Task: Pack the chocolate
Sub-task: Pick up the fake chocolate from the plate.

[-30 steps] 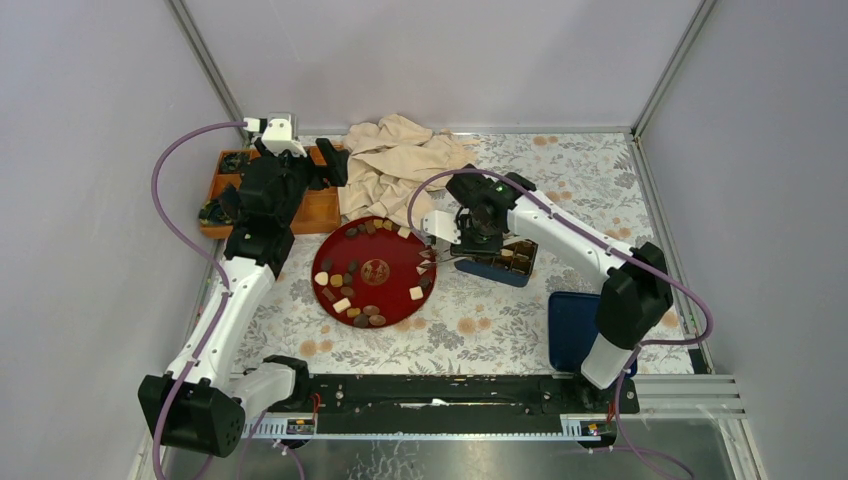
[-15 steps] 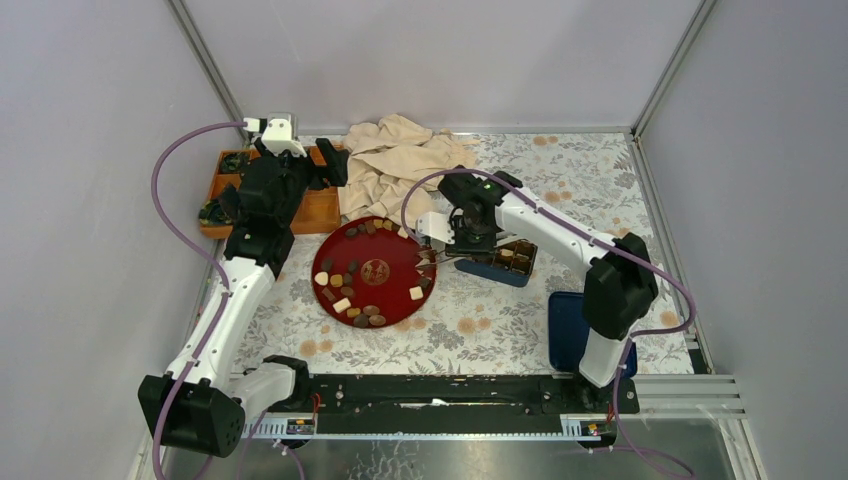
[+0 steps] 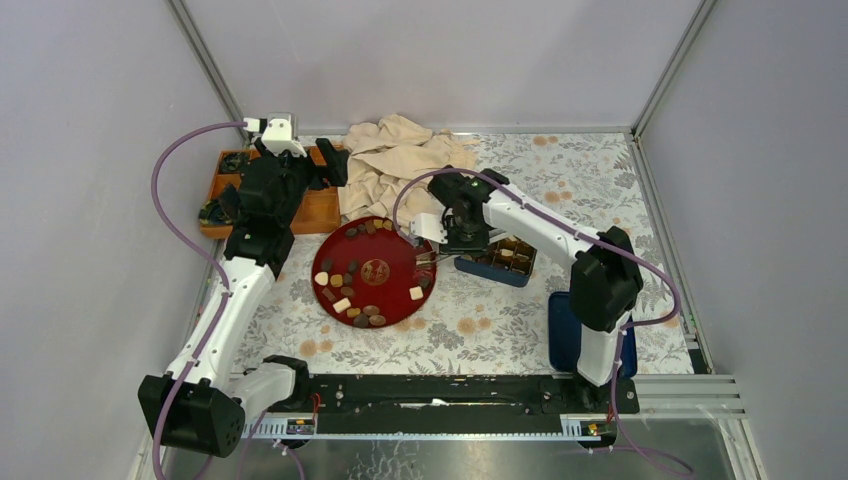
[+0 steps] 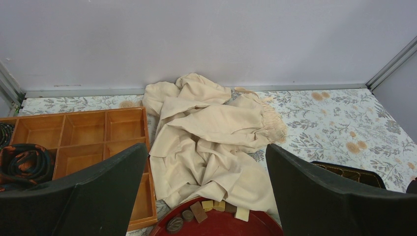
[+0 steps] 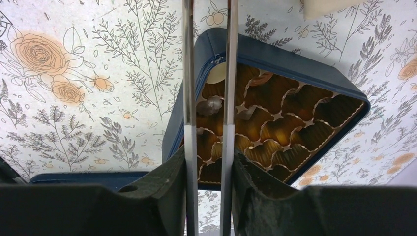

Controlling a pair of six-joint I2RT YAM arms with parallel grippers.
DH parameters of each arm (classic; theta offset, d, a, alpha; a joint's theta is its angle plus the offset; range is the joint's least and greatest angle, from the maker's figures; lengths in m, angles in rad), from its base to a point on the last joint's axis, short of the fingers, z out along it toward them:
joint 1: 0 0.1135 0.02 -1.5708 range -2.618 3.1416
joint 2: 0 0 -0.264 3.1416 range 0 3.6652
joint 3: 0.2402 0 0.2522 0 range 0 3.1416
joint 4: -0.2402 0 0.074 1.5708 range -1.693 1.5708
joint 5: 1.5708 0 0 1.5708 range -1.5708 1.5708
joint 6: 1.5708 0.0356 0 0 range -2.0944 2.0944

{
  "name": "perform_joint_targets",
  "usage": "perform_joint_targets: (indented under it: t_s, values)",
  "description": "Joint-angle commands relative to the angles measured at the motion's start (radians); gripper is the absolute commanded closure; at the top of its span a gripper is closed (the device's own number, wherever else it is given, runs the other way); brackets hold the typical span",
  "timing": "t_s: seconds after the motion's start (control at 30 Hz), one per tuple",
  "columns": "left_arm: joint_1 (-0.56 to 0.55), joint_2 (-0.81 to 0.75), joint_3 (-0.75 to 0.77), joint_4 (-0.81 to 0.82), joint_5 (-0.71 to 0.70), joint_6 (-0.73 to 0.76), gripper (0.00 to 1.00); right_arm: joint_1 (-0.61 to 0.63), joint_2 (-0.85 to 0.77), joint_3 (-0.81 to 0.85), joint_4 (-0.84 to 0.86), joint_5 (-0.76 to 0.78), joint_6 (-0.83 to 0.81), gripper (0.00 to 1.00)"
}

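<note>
The chocolate [image 3: 345, 290] lies as several brown and cream pieces on a round red plate [image 3: 395, 290]; its far pieces [image 4: 211, 209] show in the left wrist view. My right gripper [image 3: 455, 238] is shut on thin metal tongs [image 3: 430, 260], whose tips reach the plate's right edge. In the right wrist view the tongs [image 5: 188, 73] run up between my gripper's [image 5: 206, 182] fingers, above a blue box [image 5: 275, 54] of gold cups holding a few pieces [image 5: 212, 104]. My left gripper [image 4: 206, 196] hangs open and empty high up, pointing sideways toward the cloth.
A crumpled beige cloth [image 3: 395, 160] lies behind the plate. A wooden divided tray [image 3: 320, 210] sits at the back left under the left arm. The blue box [image 3: 500, 278] stands right of the plate, and its blue lid [image 3: 565, 330] lies near the right arm's base.
The right arm has shifted slightly left, with the tongs' tips still at the plate's right edge. The left arm has not moved.
</note>
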Motion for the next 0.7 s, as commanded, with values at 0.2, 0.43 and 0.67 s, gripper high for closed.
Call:
perform_joint_targets:
  t_s: [0.2, 0.43, 0.67]
  values:
    - [-0.003, -0.024, -0.012, 0.039, 0.008, 0.002, 0.01, 0.011, -0.050, 0.057, -0.023, -0.042, 0.021, 0.98]
    - [-0.002, -0.026, -0.015, 0.041, 0.006, 0.002, 0.01, -0.030, -0.158, -0.015, 0.047, -0.200, 0.117, 1.00]
    - [-0.002, -0.028, -0.016, 0.041, 0.008, 0.002, 0.01, -0.243, -0.356, -0.185, 0.129, -0.483, 0.219, 1.00]
